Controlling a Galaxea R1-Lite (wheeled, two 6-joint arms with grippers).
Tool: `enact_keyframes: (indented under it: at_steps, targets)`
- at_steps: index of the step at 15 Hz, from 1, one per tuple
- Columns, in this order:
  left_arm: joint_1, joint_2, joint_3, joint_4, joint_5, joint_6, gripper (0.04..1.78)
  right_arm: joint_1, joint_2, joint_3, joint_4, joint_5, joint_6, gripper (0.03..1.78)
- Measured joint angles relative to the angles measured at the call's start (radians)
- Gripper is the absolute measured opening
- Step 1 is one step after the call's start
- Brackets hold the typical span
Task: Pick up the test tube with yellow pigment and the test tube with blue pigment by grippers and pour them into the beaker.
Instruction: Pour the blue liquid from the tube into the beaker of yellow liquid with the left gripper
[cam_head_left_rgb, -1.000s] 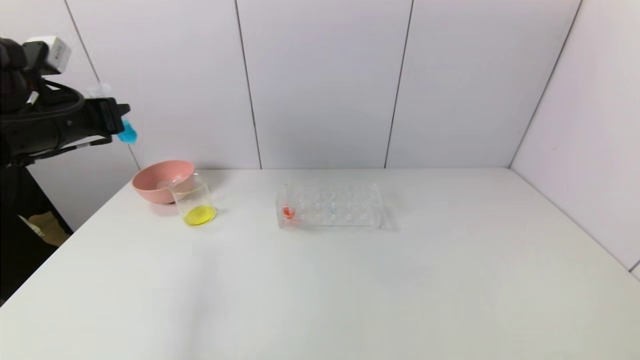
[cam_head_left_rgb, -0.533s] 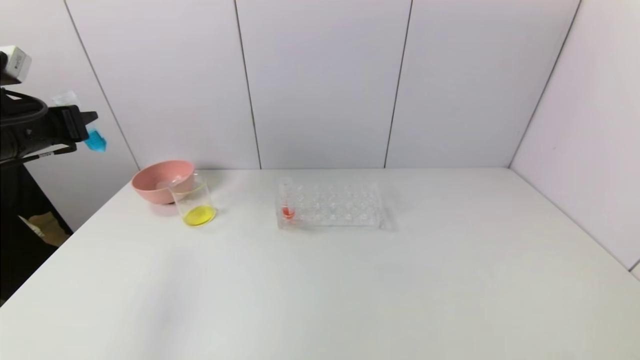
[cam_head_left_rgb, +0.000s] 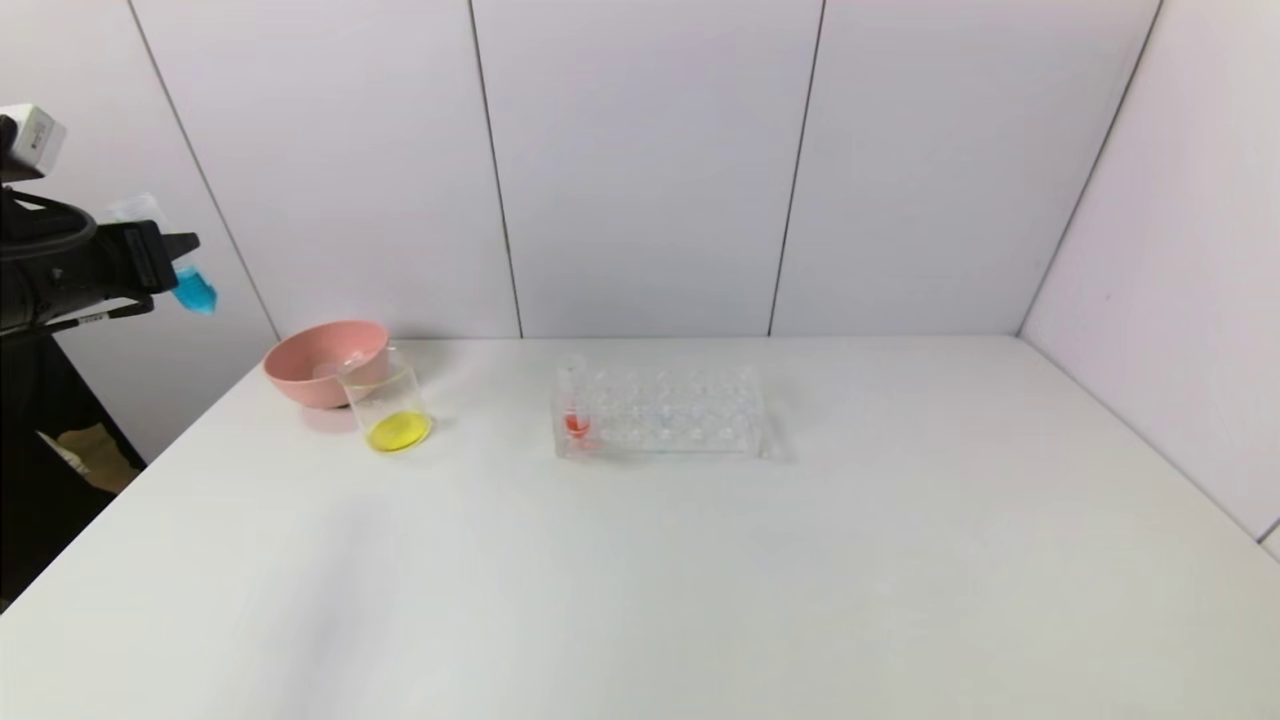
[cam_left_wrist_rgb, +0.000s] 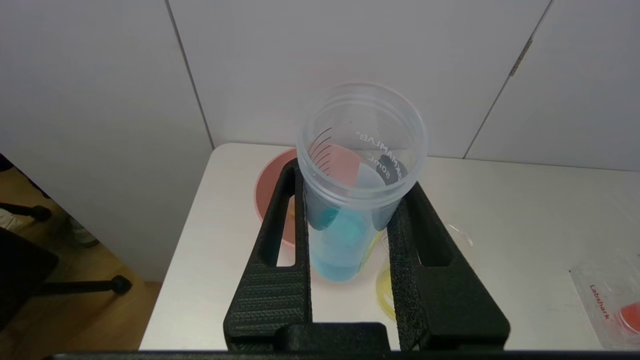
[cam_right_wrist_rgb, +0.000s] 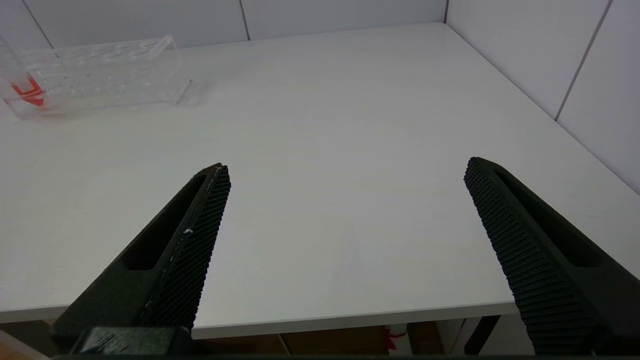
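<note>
At the far left edge of the head view, the left gripper (cam_head_left_rgb: 180, 262), its arm partly cut off, has its fingers clamped on the test tube with blue pigment (cam_head_left_rgb: 190, 285), at about the same height as half a second ago. The wrist view shows the tube's (cam_left_wrist_rgb: 350, 200) mirrored lettering, unreadable. The beaker (cam_head_left_rgb: 388, 405), yellow liquid at its bottom, touches the pink bowl (cam_head_left_rgb: 310, 360) left of centre. The clear rack (cam_head_left_rgb: 660, 412), labelled "Labshark", holds a red-orange tube (cam_head_left_rgb: 575, 415). The right gripper's (cam_right_wrist_rgb: 345, 185) fingers are wide apart above the white surface (cam_right_wrist_rgb: 320, 125).
</note>
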Motion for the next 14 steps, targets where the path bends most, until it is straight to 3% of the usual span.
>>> enact_keyframes:
  at_steps: [14]
  targets:
    - [0.008, 0.018, 0.029, -0.006, -0.035, 0.012, 0.46, 0.0, 0.0, 0.0, 0.0, 0.0, 0.0, 1.71]
